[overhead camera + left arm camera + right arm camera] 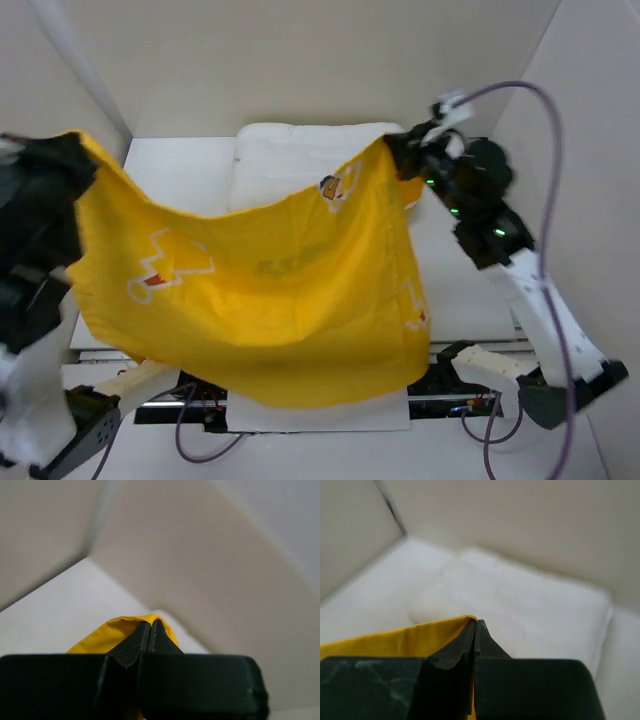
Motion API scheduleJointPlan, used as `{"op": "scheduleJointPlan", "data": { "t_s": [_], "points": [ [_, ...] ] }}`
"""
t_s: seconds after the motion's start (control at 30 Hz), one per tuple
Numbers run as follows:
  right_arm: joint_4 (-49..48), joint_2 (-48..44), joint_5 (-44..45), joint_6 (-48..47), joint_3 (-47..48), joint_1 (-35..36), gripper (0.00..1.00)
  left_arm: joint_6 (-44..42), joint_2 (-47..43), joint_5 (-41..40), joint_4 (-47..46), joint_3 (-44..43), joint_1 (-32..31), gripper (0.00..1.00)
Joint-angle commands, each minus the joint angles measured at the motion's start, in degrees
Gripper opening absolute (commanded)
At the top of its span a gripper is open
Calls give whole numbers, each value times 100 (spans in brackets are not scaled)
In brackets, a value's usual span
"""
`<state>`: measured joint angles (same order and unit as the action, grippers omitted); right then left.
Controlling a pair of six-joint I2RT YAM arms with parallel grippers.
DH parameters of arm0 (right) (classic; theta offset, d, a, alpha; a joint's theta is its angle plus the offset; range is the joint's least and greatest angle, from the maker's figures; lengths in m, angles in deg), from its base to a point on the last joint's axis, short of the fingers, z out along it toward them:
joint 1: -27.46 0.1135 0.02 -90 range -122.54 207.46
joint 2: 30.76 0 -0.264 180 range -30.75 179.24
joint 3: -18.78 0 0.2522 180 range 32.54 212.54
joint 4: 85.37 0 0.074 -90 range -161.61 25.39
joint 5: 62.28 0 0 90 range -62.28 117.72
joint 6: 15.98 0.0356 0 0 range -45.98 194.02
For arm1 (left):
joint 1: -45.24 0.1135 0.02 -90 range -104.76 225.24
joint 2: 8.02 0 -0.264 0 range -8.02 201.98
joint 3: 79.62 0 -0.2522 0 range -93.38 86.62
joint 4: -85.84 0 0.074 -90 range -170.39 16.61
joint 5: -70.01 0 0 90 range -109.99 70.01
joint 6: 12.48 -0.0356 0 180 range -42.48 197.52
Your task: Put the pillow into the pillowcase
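Observation:
The yellow pillowcase hangs spread in the air between both grippers, its printed side toward the top camera. My left gripper is shut on its upper left corner. My right gripper is shut on its upper right corner. The white pillow lies flat on the table at the back, partly hidden behind the hanging pillowcase. It fills the middle of the right wrist view, below and beyond the right gripper. The left gripper is high above the table.
White walls close in the back and both sides. The white table shows left of the pillow. A purple cable loops over the right arm. The arm bases and cables sit at the near edge.

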<state>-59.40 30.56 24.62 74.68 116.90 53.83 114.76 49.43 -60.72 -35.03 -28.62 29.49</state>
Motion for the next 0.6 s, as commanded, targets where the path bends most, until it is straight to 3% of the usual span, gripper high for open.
{"op": "scheduleJointPlan", "data": {
  "t_s": [0.0,0.07,0.1,0.13,0.23,0.4,0.5,0.57],
  "points": [
    [-427,617,91,442,-1480,-35,0,1108,1197,-1035,1281,1079,438,0],
    [-735,863,90,697,-2342,-35,0,1242,1460,0,687,2396,1088,0],
    [-1085,1177,-6,768,-2554,-35,0,1242,1592,404,458,3141,1814,0],
    [-1176,1363,-68,768,-2756,-35,0,1295,1742,1121,290,3418,2186,0],
    [-896,2146,-121,629,-2444,-35,4,1340,2532,1680,43,3868,3155,0],
    [-877,2665,-183,566,-2028,17,44,1041,3491,2069,43,3360,3631,0],
    [-948,2605,-253,566,-1906,17,55,795,3685,2069,43,2947,3631,0],
    [-826,2534,-166,566,-1835,17,69,672,3686,2139,-10,2667,3631,26]
  ]
}}
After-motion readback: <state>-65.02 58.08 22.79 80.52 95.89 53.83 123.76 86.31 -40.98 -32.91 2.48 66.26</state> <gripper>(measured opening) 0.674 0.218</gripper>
